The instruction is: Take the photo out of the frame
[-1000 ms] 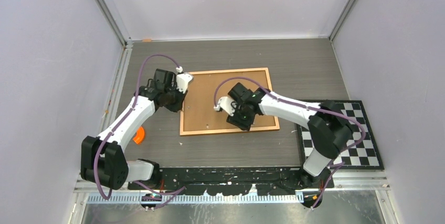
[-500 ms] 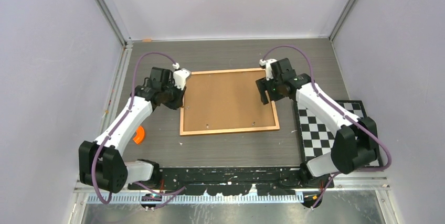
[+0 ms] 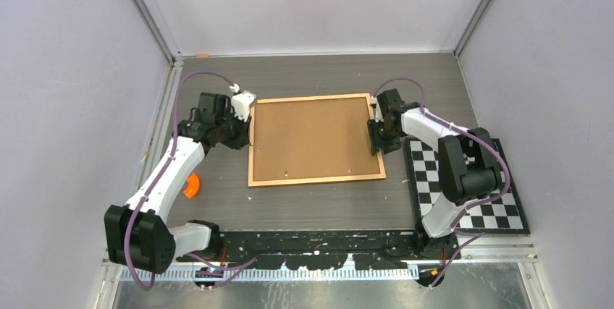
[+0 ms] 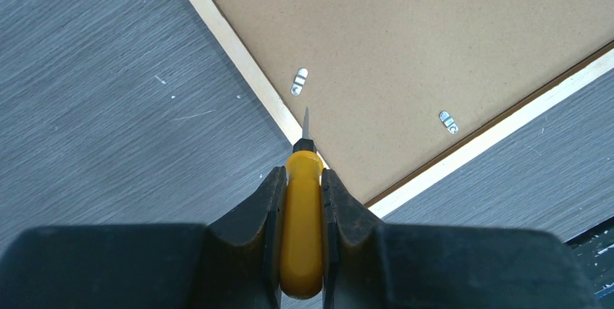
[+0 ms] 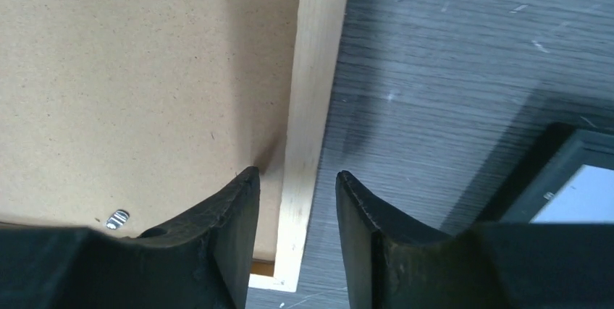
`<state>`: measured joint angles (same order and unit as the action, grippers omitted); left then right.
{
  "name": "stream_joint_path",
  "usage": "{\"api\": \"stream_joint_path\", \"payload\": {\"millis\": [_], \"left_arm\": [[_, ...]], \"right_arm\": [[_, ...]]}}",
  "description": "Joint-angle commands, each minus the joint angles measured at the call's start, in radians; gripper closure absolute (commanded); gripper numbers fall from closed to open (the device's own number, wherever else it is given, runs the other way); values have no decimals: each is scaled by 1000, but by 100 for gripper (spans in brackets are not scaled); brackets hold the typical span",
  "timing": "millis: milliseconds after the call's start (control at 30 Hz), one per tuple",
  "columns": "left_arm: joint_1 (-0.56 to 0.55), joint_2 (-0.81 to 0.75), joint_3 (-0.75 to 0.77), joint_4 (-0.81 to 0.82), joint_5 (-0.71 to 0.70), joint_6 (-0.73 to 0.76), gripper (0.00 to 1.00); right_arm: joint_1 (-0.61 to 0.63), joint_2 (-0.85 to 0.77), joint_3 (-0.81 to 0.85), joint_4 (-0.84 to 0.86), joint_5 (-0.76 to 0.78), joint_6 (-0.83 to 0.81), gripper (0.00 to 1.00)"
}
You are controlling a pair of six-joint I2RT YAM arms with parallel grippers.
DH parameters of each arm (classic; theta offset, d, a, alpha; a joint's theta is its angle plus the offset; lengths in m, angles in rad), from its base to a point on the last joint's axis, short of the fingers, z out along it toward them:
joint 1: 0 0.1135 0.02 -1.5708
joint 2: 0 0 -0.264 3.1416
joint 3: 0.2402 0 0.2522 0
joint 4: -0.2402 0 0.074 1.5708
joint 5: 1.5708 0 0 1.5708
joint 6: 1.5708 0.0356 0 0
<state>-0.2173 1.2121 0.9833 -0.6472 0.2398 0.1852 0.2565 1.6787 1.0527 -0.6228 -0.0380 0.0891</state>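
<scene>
Frame (image 3: 316, 178) lies face down mid worktop (image 3: 318, 77), brown board (image 3: 311, 135) up, long side running L to R. Photo is hidden under the board. L end effector (image 4: 303, 176) is shut tight on a yellow tool (image 4: 302, 229), tip near a corner tab (image 4: 299, 82). R end effector (image 5: 295, 177) is half open, jaws either side of the R edge, not pinching. Best bet: slide tip under each tab, turn gently, while R keeps it flat.

The frame (image 3: 316, 140) lies board-up, its front hidden against the desk (image 3: 326, 74). Whether the yellow-handled tool (image 4: 302, 236) in the left end effector (image 4: 302, 173) touches it cannot be told. The left arm (image 3: 170, 171) is beside an orange object (image 3: 191, 189).
</scene>
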Motion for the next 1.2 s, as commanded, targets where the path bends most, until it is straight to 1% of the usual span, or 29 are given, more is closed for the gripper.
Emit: {"api": "stream_joint_path", "payload": {"millis": [0,100,200,267,367,500,600,633,767,867,900,933,1000,1067,1133,1167], "left_arm": [[17,-39,11,23,37,-19,100],[24,-41,11,23,43,-19,100],[26,-40,11,22,49,-22,100],[27,-40,11,24,52,-23,100],[28,-37,9,25,55,-25,100],[31,-28,11,26,63,-30,100],[32,-19,17,27,64,-35,100],[33,-16,19,27,64,-36,100],[37,-11,24,25,65,-40,100],[44,-8,22,26,69,-43,100],[48,-7,21,27,73,-46,100],[53,-5,19,26,78,-47,100],[64,-1,20,27,89,-54,100],[74,3,20,26,101,-58,100],[81,7,24,22,108,-61,100],[85,7,26,20,112,-64,100]], "right_arm": [[0,44,32,37,-44,6,56],[1,94,54,25,-66,-12,70],[3,136,88,16,-91,-56,82],[6,167,114,13,-103,-121,90],[21,188,146,2,-111,-233,98],[57,187,167,-2,-108,-393,99],[50,206,207,4,-118,-528,99],[44,217,226,6,-114,-592,99],[24,297,367,-11,-90,-724,99],[24,371,488,-12,-67,-780,96],[26,390,524,-4,-60,-786,93],[27,410,562,16,-53,-784,87],[35,440,630,44,-38,-775,72],[51,455,675,74,-9,-763,59],[75,453,702,86,20,-747,50],[89,443,710,81,31,-737,49]]}}
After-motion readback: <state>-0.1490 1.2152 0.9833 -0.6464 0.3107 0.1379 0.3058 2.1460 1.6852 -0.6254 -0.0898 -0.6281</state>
